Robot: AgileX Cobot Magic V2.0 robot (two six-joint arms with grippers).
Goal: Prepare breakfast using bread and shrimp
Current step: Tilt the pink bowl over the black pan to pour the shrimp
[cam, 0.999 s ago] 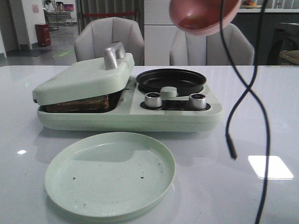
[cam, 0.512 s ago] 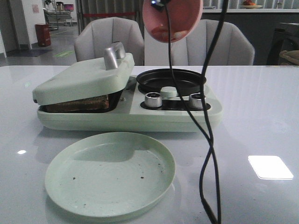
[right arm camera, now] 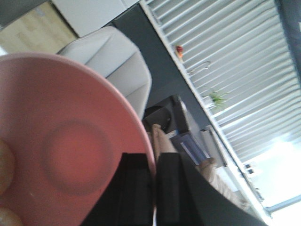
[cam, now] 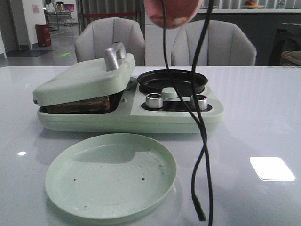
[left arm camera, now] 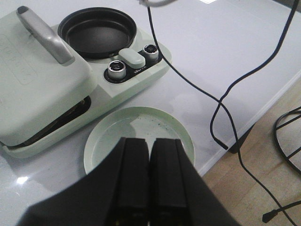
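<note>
Two pale shrimp pieces (right arm camera: 3, 188) are sitting low in the round pink plastic bowl (cam: 172, 12) that my right pincer (right arm camera: 154, 188) is gripping by its rim, high over the round black frying pan (cam: 172, 81) of the mint-green breakfast maker (cam: 131, 110). Tipping too fast, I am risking shrimp bouncing onto the white counter (cam: 263, 117), and the dangling black cable (cam: 200, 141) could snag a silver knob (cam: 154, 100). My left pincer (left arm camera: 150, 188) is hanging shut and empty; toasted bread (cam: 77, 104) is lying under the lid.

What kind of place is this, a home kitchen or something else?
Probably a showroom or lab dining corner, not a home: a white table with a breakfast maker, padded chairs, and an open hall behind.
</note>
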